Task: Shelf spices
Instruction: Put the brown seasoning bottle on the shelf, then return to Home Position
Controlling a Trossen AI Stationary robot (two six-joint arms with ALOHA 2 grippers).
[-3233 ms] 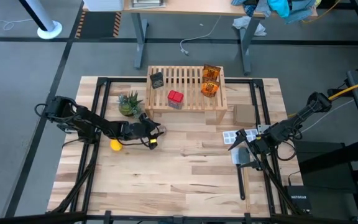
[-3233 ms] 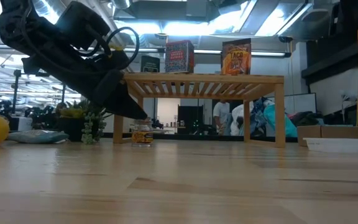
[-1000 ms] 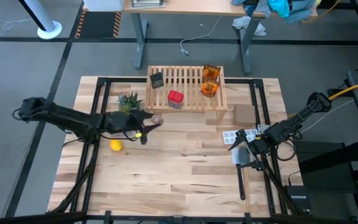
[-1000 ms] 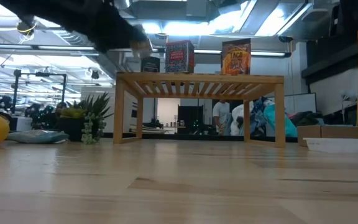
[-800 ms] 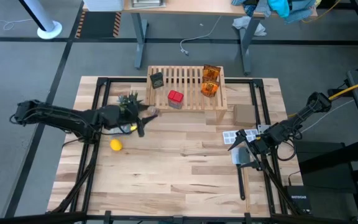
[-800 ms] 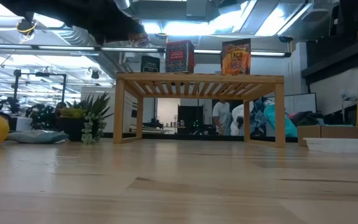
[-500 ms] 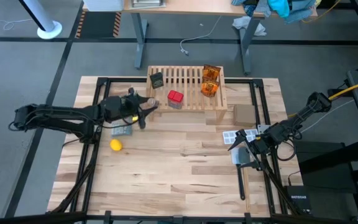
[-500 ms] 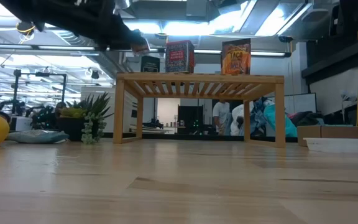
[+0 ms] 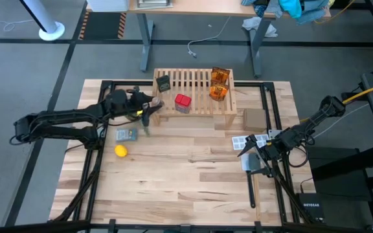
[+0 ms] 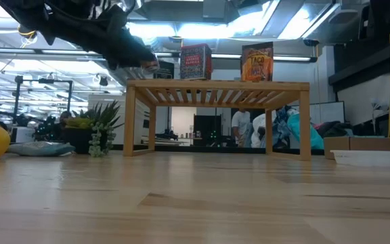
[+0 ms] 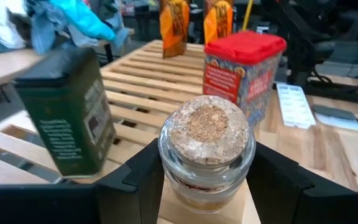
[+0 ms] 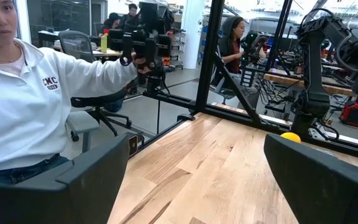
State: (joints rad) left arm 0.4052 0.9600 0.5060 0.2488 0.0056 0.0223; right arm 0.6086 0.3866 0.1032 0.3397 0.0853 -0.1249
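The left gripper [image 11: 207, 186] was clamped on the tiny clear jar [image 11: 206, 152], just off the shelf's [image 9: 196, 87] left front corner, near the dark green box [image 11: 67, 112]. Only the left wrist view showed the jar's cork stopper and glass body; from above it was barely a speck. The red tin [image 9: 182, 101] and two orange packets [image 9: 219, 83] stood on the slats. The right gripper [image 9: 248, 147], jaws spread wide and empty, waited well right of the shelf.

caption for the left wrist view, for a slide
Left gripper holds cork-stoppered jar at shelf, near green box and red tin.
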